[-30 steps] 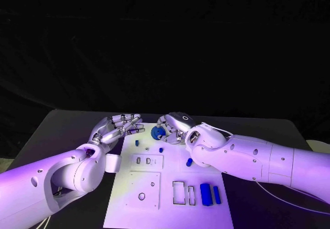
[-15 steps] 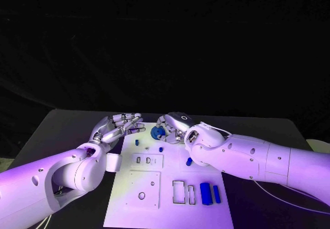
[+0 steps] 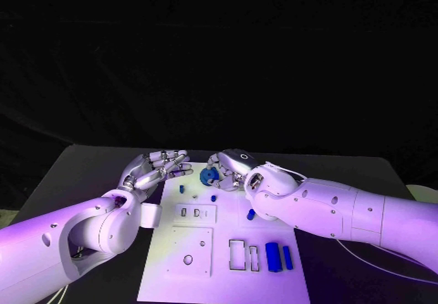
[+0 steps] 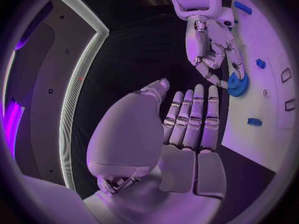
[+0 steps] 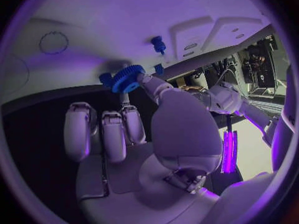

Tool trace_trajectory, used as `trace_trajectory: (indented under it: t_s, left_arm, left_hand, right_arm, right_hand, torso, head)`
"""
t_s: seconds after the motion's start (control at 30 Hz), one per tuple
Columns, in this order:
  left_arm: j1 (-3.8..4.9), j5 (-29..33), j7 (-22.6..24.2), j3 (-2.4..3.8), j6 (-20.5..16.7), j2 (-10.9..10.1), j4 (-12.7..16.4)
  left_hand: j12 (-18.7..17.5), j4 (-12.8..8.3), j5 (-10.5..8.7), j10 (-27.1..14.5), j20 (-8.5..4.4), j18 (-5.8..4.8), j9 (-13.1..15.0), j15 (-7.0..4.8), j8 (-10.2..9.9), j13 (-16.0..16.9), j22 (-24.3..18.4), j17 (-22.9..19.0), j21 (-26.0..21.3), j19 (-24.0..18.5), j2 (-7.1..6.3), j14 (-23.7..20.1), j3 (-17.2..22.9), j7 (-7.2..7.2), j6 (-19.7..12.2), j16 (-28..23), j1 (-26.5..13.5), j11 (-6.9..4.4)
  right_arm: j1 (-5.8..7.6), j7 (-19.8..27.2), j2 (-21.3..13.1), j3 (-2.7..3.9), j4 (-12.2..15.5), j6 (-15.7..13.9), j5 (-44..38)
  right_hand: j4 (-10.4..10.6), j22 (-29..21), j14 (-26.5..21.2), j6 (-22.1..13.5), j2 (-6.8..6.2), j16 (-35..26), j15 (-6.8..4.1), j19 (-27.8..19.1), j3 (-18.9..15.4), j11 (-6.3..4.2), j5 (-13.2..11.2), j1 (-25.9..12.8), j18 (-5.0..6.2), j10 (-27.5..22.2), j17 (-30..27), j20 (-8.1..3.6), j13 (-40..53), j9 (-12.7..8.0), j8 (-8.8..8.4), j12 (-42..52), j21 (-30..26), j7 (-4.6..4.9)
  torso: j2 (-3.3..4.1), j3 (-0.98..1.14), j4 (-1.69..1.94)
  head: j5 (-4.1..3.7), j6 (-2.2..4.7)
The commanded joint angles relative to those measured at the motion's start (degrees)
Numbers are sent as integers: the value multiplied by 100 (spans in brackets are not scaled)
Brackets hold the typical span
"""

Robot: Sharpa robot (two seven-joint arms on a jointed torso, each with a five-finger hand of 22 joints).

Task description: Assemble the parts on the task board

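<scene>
Right hand [image 3: 230, 170]: pinches blue gear [image 3: 211, 177] above task board [image 3: 219, 278]. Left hand [image 3: 157, 170]: wide, empty. Risk: light pinch; gear may slip or tilt during seating.

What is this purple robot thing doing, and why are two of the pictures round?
It is a robot with two white arms and silver hands, working at a black table. One camera looks down from its head; the round pictures come from cameras at its wrists. On the table lies a white board with small blue pieces. The right hand holds a blue gear at its fingertips, over the board's far end. The left hand is open and holds nothing.
</scene>
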Motion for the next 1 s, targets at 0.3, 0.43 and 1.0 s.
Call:
trace_trajectory:
  t_s: [0.3, 0.43, 1.0]
  left_arm:
    - [10, 10, 29, 5, 75, -3, 19]
    - [11, 10, 28, 5, 75, -4, 18]
    - [11, 10, 26, 5, 74, 3, 0]
  left_hand:
    - [-20, 7, -10, -20, 2, 78, -7, 35, -39, -2, -6, 8, -1, 25, -46, -13, 27, 170, -27, -39, -31, 18]
    - [-20, 7, -10, -20, 2, 78, -7, 35, -39, -2, -6, 8, -1, 25, -46, -13, 27, 170, -27, -39, -31, 18]
    - [-20, 7, -10, -20, 2, 78, -7, 35, -39, -2, -6, 8, -1, 25, -46, -13, 27, 170, -27, -39, -31, 18]
  right_arm:
    - [-32, -44, -54, -22, 19, 63, -2]
    - [-33, -41, -56, -22, 28, 23, -2]
    - [-39, -2, -106, -23, 92, -67, 38]
  right_hand:
    - [33, 30, 440, 42, 5, 12, 58, 1, 16, 9, -6, -36, -94, -13, 713, 45, 203, 6, -2, 2, -33, -6]
    - [38, 19, 438, 47, 0, 9, 58, -6, 14, 9, -4, -45, -91, -31, 702, 47, 180, 8, -3, -15, -42, -5]
    - [112, -14, 429, 14, -78, 0, 78, -35, -45, 31, -89, -156, -79, -111, 672, 72, 94, 11, -68, -89, -79, 16]
  torso:
    - [1, 1, 2]
    - [1, 3, 8]
    - [1, 1, 5]
  head:
    - [8, -5]
    - [2, -5]
    - [18, -14]
